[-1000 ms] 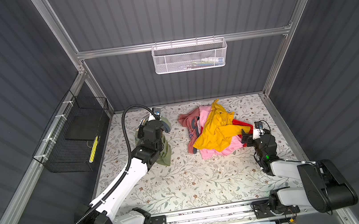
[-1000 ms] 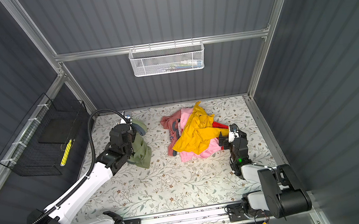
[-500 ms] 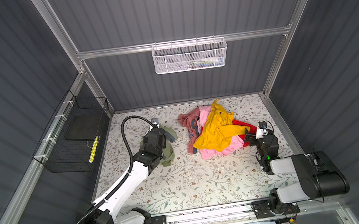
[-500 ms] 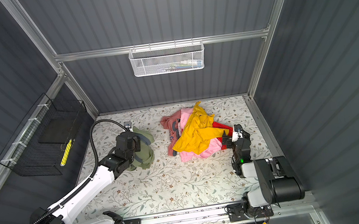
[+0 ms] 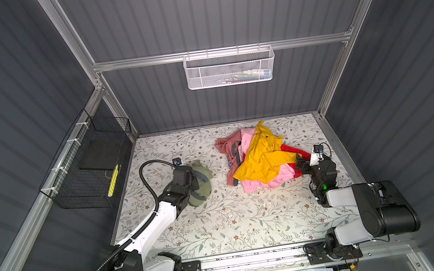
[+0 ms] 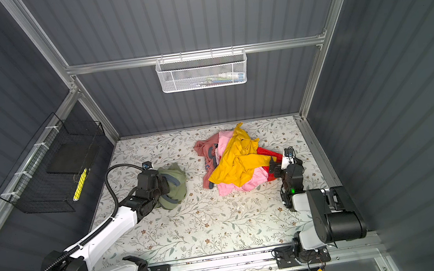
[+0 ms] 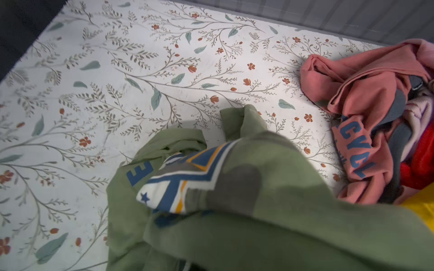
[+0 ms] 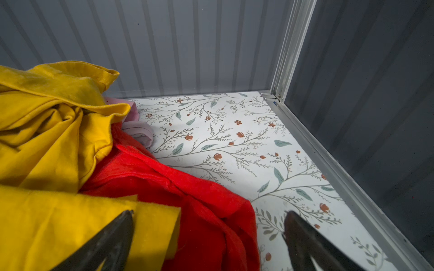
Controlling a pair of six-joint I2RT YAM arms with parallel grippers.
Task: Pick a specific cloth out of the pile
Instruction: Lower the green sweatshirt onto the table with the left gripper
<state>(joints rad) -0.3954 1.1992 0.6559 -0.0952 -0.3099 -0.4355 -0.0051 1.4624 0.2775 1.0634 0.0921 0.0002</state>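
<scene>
in both top views the soft olive-green cloth with dark grey trim (image 5: 206, 189) (image 6: 178, 188) lies on the floral-printed table top (image 5: 234, 218), well apart from the pile of mustard-yellow, pink, red and dusty-rose garments (image 5: 261, 161) (image 6: 238, 161). so the picking-out looks mostly done. what seems left is to let the cloth go and draw the arm clear. the left gripper (image 5: 193, 179) is buried in the cloth's folds, its fingers hidden. the right gripper (image 5: 302, 165) sits at the pile's red edge, holding nothing.

in the left wrist view the cloth (image 7: 281, 211) fills the near field, heaped over the spot where the fingers would show, with a blue, white and yellow print on one fold. the fingers are clenched, and from the way the fabric bunches there i judge they pinch the cloth. the pile (image 7: 366, 93), rose garment foremost, lies across a bare strip of table.

in the right wrist view the right gripper (image 8: 209, 212) has its jaws wide apart, one tip over a yellow sleeve, the other over bare table, with the red fabric between them ungripped.
</scene>
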